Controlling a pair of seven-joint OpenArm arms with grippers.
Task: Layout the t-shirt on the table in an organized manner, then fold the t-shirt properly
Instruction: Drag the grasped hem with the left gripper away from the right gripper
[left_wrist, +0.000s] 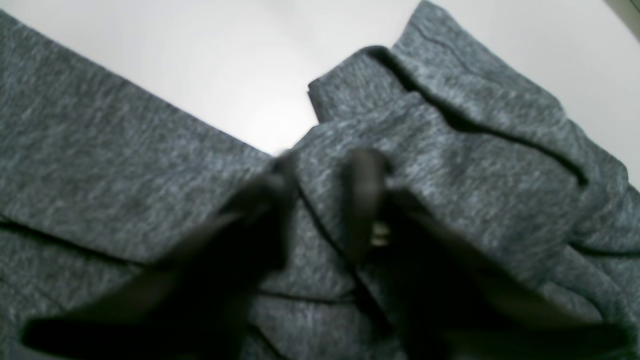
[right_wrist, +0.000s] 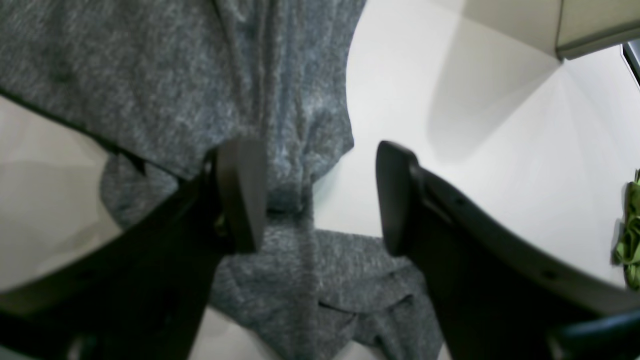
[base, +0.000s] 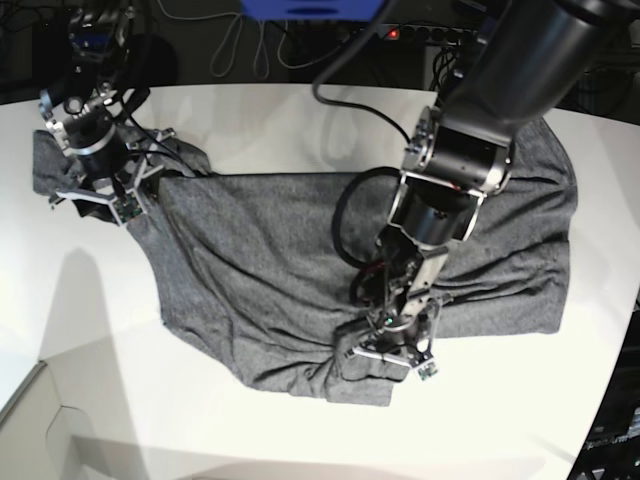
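Left wrist: the left gripper (left_wrist: 325, 200) presses blurred fingers into a bunched fold of the t-shirt (left_wrist: 450, 165) — whether they have clenched is unclear.

Right wrist: the right gripper (right_wrist: 320, 195) hangs open over a hanging edge.

Base: the shirt lies rumpled across the table (base: 250, 420) — layout unfinished.

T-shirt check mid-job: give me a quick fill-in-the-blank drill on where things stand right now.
1. The t-shirt lies on a table whose colour is ____.
2. The left gripper is down on a bunched ____ of the shirt.
3. The right gripper has its jaws ____, nothing pinched between them.
4. At the right edge of the right wrist view sits a small ____-coloured item.

Missing words: white; fold; open; green
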